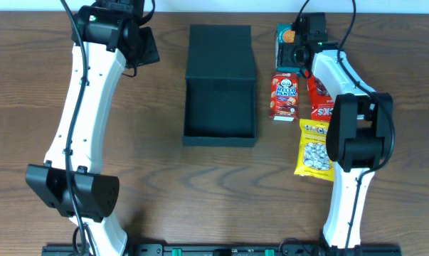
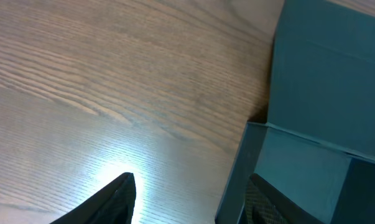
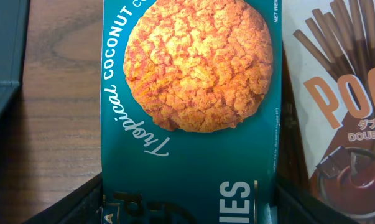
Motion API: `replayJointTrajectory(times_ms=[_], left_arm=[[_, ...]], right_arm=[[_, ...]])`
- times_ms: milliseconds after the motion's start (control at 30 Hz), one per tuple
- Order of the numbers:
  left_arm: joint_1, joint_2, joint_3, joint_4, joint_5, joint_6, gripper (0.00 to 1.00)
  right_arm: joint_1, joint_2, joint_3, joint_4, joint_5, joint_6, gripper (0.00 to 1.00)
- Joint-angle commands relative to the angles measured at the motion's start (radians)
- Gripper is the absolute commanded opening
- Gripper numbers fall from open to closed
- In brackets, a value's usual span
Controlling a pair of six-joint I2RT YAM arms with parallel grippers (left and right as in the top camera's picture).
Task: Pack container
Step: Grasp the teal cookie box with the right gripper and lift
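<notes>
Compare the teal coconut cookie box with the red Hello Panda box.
The teal coconut cookie box pictures a cookie; the red Hello Panda box shows a panda face. The cookie box lies between the fingers of the right gripper; the panda box lies free. Both lie flat on the wooden table, outside the dark square container.

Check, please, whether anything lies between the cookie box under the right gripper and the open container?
Nothing visible does. Only bare table separates the cookie box from the container, whose lid is folded back. The Hello Panda box lies just clear of that path.
</notes>
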Motion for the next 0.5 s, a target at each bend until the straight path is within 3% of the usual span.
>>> replayJointTrajectory(times_ms=[0,267,467], left_arm=[[0.020,0.007,0.005,-0.003,-0.021,0.007,0.58],[0.071,0.007,0.005,-0.003,-0.029,0.013,0.58],[0.140,0.007,0.005,-0.006,-0.029,0.015,0.58]], right_arm=[[0.010,0.015,0.051,-0.001,0.010,0.032,0.69],[0.014,0.014,0.192,-0.091,0.002,0.032,0.66],[0.048,0.012,0.372,-0.284,0.000,0.033,0.64]])
